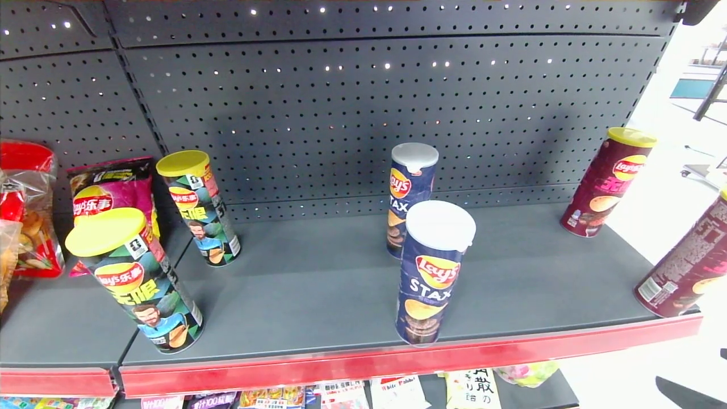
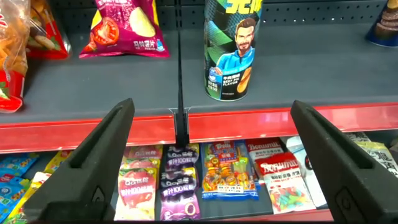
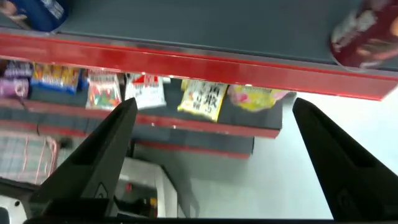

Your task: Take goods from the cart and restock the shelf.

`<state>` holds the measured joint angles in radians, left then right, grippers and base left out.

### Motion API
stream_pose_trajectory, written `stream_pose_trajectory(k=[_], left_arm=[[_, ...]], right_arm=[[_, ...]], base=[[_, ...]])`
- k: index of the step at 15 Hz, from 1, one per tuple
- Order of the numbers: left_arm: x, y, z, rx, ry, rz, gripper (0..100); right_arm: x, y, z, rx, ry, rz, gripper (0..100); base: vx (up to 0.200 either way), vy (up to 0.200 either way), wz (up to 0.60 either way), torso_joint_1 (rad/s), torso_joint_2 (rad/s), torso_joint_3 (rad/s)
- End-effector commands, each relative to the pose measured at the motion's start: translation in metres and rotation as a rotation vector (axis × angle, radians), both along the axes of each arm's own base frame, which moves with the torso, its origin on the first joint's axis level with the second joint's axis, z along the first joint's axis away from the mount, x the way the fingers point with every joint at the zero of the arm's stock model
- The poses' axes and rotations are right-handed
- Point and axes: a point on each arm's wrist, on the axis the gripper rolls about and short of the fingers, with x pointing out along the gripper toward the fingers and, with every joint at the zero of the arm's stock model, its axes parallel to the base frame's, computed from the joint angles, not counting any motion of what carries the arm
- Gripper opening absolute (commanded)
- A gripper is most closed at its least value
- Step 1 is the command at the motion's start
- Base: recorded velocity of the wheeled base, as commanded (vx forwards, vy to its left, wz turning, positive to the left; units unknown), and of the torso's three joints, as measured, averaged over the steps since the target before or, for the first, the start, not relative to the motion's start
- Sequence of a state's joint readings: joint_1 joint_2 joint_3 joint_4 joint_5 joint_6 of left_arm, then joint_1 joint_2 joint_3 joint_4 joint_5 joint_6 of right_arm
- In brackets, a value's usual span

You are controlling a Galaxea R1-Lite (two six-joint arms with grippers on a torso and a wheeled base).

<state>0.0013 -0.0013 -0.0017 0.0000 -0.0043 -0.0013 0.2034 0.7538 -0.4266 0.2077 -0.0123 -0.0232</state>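
Grey shelf [image 1: 318,284], head view: upright chip cans, green can [image 1: 136,284] front left, blue can [image 1: 431,272] front centre, maroon can [image 1: 608,182] back right. Left wrist: left pincer [image 2: 212,107] apart, facing red edge [image 2: 261,123], green can beyond. Right wrist: right pincer [image 3: 214,102] apart, facing red edge.
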Motion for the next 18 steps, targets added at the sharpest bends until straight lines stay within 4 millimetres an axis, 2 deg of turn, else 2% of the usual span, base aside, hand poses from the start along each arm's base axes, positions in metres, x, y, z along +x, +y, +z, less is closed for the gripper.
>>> stream_pose_trajectory(k=[1, 3, 8, 11, 13, 18], left_arm=[[0.0, 0.0, 0.0, 0.0, 0.001, 0.0, 100], [0.0, 0.0, 0.0, 0.0, 0.001, 0.0, 100], [0.0, 0.0, 0.0, 0.0, 0.001, 0.0, 100], [0.0, 0.0, 0.0, 0.0, 0.001, 0.0, 100], [0.0, 0.0, 0.0, 0.0, 0.001, 0.0, 100], [0.0, 0.0, 0.0, 0.0, 0.001, 0.0, 100]], right_arm=[[0.053, 0.015, -0.007, -0.07, 0.181, 0.02, 100], [0.072, 0.025, -0.015, -0.12, 0.223, -0.015, 100], [0.106, 0.068, -0.027, -0.063, 0.145, 0.049, 100], [0.12, 0.076, -0.032, -0.024, 0.125, 0.035, 100], [0.127, 0.083, -0.032, -0.01, 0.094, 0.048, 100], [0.127, 0.096, -0.032, -0.001, 0.081, 0.097, 100]], base=[[0.0, 0.0, 0.0, 0.0, 0.0, 0.0], [0.0, 0.0, 0.0, 0.0, 0.0, 0.0], [0.0, 0.0, 0.0, 0.0, 0.0, 0.0], [0.0, 0.0, 0.0, 0.0, 0.0, 0.0], [0.0, 0.0, 0.0, 0.0, 0.0, 0.0], [0.0, 0.0, 0.0, 0.0, 0.0, 0.0]])
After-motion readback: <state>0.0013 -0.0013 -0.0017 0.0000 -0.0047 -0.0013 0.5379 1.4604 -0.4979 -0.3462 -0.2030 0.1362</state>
